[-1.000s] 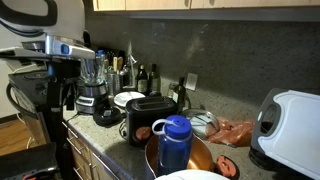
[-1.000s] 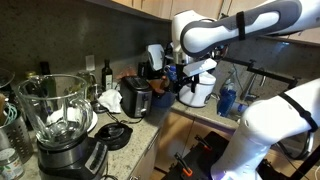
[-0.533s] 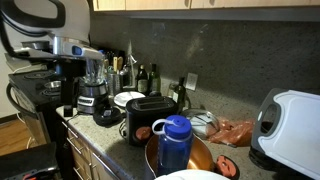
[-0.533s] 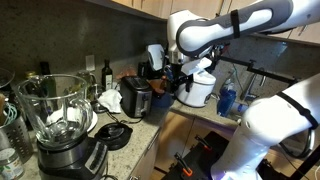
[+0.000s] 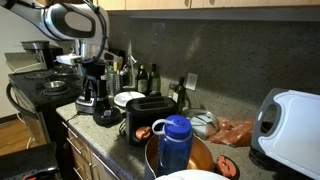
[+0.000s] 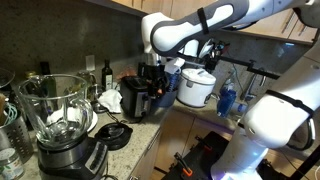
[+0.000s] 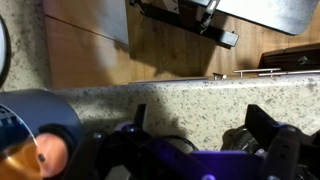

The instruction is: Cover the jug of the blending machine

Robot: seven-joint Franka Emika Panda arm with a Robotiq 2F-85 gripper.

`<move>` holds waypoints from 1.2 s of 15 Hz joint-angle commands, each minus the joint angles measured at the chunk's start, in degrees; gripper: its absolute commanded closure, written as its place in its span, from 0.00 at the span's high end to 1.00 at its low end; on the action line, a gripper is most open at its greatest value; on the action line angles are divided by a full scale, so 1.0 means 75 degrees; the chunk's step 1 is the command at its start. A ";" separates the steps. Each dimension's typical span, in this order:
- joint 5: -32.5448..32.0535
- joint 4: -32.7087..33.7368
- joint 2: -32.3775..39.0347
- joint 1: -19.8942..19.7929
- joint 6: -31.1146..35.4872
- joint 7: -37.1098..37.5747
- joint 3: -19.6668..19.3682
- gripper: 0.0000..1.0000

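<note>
The blending machine stands at the front in an exterior view, with its clear tapered jug (image 6: 55, 108) open at the top on the black motor base (image 6: 72, 158). A round black lid (image 6: 116, 133) lies on the counter next to it. In an exterior view my gripper (image 5: 95, 85) hangs in front of the jug and hides most of it; the base (image 5: 90, 103) and the lid (image 5: 107, 116) show below. My gripper (image 6: 153, 85) hangs over the front edge of the counter. In the wrist view the gripper (image 7: 200, 125) is open and empty over speckled counter.
A boxy black toaster (image 6: 137, 97) (image 5: 150, 115) stands mid-counter. A blue bottle (image 5: 175, 145) stands in a copper pan (image 5: 205, 160). Bottles (image 5: 145, 78) line the back wall. A white rice cooker (image 6: 197, 87) sits further along. The counter edge (image 7: 180, 80) runs across the wrist view.
The arm has swung along the counter toward the toaster and blender. The gripper stays open and empty. Nothing on the counter has moved.
</note>
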 commanded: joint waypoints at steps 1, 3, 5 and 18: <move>-0.0042 0.0710 0.0929 0.0412 0.0200 -0.1078 -0.0048 1.00; 0.0025 0.0885 0.1293 0.0618 0.0417 -0.1696 0.0001 1.00; 0.0077 0.0995 0.1566 0.0789 0.0627 -0.2232 0.0056 1.00; 0.0116 0.0974 0.2628 0.1291 0.2475 -0.3249 0.0571 1.00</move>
